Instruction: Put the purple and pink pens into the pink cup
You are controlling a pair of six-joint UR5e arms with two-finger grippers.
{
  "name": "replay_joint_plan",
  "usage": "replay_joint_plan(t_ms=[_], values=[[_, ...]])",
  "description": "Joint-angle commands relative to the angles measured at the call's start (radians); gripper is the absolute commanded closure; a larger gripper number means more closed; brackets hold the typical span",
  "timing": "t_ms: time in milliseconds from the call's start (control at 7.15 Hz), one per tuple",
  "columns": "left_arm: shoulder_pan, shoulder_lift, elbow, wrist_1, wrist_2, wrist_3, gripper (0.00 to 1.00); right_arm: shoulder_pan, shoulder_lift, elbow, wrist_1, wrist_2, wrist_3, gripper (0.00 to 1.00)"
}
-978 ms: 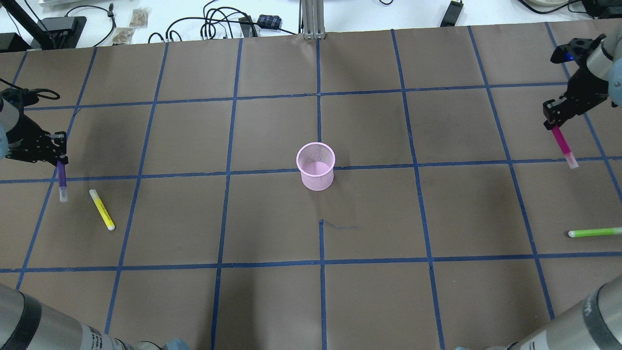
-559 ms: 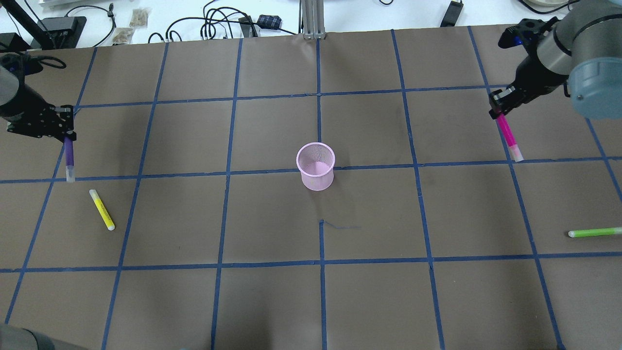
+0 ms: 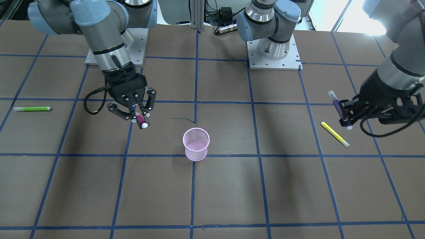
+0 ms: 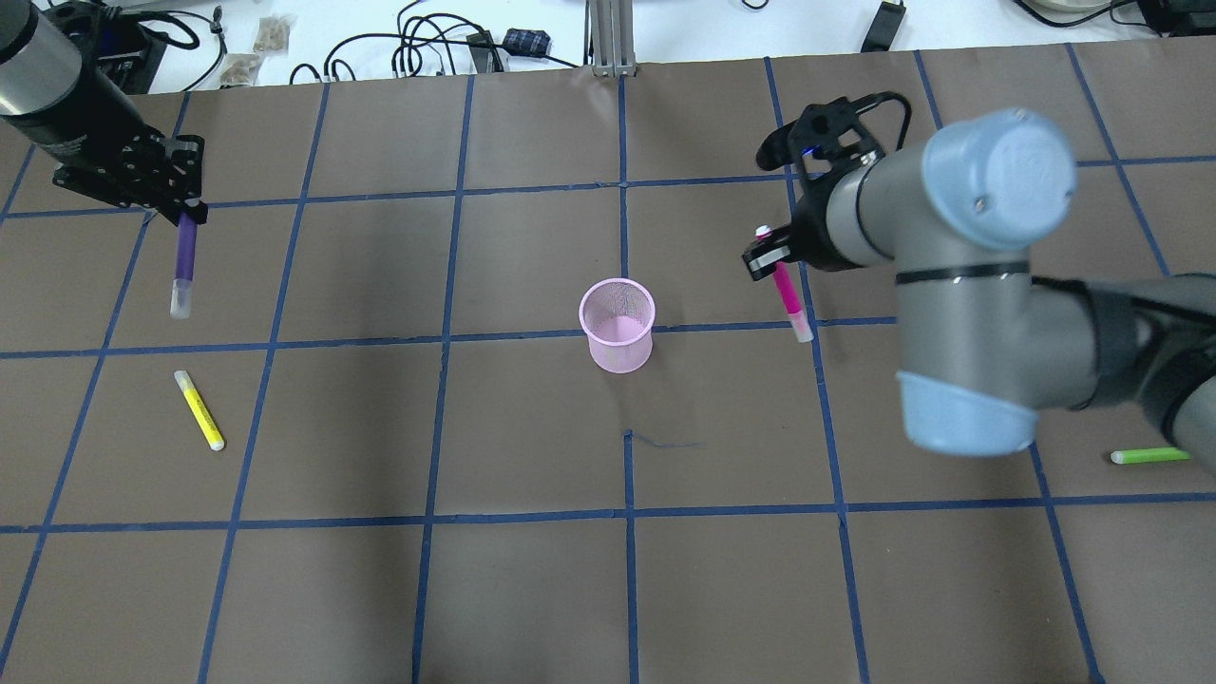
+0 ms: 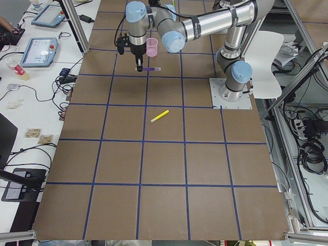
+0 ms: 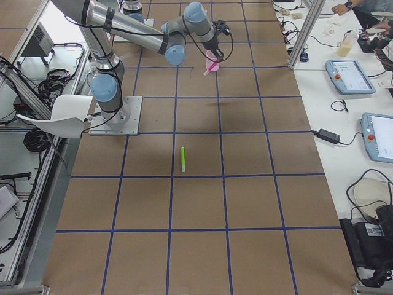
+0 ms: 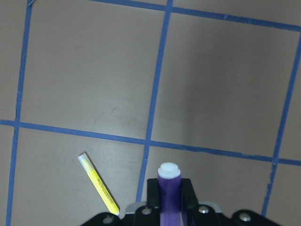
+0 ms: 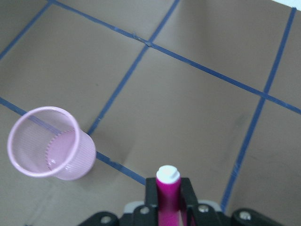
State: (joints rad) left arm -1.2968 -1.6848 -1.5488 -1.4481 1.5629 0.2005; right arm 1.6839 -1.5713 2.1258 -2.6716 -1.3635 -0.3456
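Both white-tipped: left gripper (image 4: 185, 215) pinches purple pen (image 4: 183, 263), right gripper (image 4: 768, 259) pink pen (image 4: 788, 300).

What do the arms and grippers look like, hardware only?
The right arm and left arm are silver-grey tubes with light-blue joint caps and black bands. The right gripper and left gripper are black, with two linkage fingers and silver screw heads. A black cable loops off each wrist.
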Motion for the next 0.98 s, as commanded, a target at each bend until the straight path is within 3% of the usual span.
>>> replay_joint_plan(t_ms=[0,280,559,839], values=[[-0.123,0.036,0.009,-0.037,-0.001,-0.094,1.00,0.146,0.013,0.040,-0.207,-0.022,0.138,1.00],[-0.154,0.045,-0.002,-0.035,-0.003,-0.108,1.00,0.165,0.095,0.007,-0.414,-0.017,0.206,1.00],[-0.154,0.046,-0.005,-0.035,0.003,-0.111,1.00,0.201,0.212,-0.082,-0.491,-0.025,0.299,1.00],[-0.154,0.043,-0.005,-0.029,0.000,-0.128,1.00,0.247,0.282,-0.076,-0.566,-0.100,0.306,1.00]])
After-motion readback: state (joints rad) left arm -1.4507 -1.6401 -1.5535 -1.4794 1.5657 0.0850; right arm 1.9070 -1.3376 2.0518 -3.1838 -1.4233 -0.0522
